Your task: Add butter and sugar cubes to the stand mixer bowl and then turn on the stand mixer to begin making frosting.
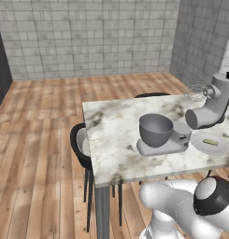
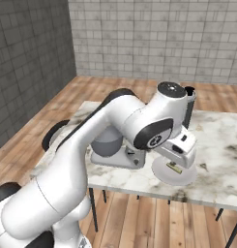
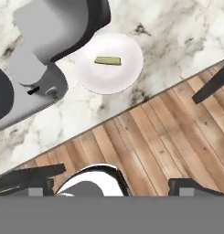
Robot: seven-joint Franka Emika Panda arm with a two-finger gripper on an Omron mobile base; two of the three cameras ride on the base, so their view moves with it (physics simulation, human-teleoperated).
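Simulated kitchen or dining corner, rendered. Marked as such by a marble-topped table point(image 1: 116, 135) on dark metal legs, bearing a grey stand mixer point(image 1: 210, 105) with tilted head and wire whisk, a dark grey stand mixer bowl point(image 1: 155, 130) seated on its base, and just beside that base a round white plate point(image 1: 218, 148) carrying a pale yellow-green butter point(image 1: 210, 142) stick. Black chairs point(image 1: 80, 147) tucked at the table's edges. Around the table: wood-plank floor point(image 1: 36, 140), grey tiled walls point(image 1: 88, 32) behind.
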